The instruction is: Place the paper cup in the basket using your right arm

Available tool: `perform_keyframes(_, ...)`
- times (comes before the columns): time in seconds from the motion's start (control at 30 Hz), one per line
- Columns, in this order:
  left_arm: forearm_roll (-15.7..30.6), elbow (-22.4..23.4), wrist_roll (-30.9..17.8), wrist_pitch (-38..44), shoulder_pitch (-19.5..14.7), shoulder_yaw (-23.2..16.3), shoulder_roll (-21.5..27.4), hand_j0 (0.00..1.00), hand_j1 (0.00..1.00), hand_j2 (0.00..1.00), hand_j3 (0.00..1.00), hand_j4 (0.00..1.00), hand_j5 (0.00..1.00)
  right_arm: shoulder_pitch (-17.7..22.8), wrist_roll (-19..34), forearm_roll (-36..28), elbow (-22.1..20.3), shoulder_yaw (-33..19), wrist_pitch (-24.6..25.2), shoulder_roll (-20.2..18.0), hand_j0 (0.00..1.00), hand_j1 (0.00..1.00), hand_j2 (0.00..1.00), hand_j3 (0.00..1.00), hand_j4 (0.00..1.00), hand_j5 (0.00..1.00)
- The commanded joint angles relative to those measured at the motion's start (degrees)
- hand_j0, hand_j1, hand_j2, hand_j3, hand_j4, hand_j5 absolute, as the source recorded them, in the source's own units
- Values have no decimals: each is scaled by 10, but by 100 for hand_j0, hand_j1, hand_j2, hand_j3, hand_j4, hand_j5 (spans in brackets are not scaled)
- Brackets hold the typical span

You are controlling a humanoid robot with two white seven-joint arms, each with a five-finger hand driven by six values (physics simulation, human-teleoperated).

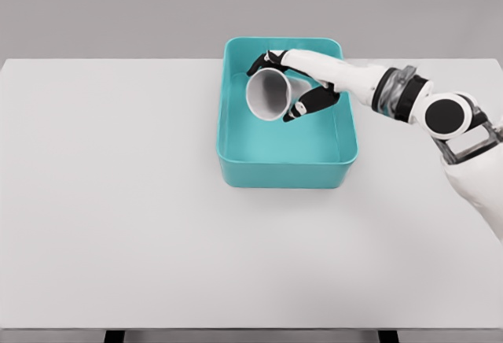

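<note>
Your right arm reaches in from the right edge, forearm angled up-left, with the right hand (302,83) over the teal basket (346,134). Its dark-tipped fingers (314,101) are curled around the paper cup (269,94), gripping it. You see the cup tipped sideways, its open mouth facing you, plain white with a grey interior, above the basket's far half.

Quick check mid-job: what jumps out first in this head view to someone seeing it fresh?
The teal basket at upper centre of the white table. Over its back half, the right robot hand grips a tilted paper cup, mouth facing the camera. The white arm enters from the right.
</note>
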Motion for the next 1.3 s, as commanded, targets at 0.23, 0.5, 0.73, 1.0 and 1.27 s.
perform_keyframes(0.23,0,0,0,0,0,0,0,100,100,100,100,100,100,0,0,11,3,29,7,-25,58,58,58,58,58,58)
perform_keyframes(0.5,0,0,0,0,0,0,0,100,100,100,100,100,100,-1,0,15,23,48,7,-21,58,58,58,58,58,58)
perform_keyframes(0.73,0,0,0,0,0,0,0,100,100,100,100,100,100,-1,0,17,32,54,7,-20,83,83,83,83,83,83)
perform_keyframes(1.0,0,0,0,0,0,0,0,100,100,100,100,100,100,-9,0,25,29,54,7,-21,88,88,88,88,88,88)
perform_keyframes(1.27,0,0,0,0,0,0,0,100,100,100,100,100,100,-25,0,22,27,49,21,-25,93,93,93,93,93,93)
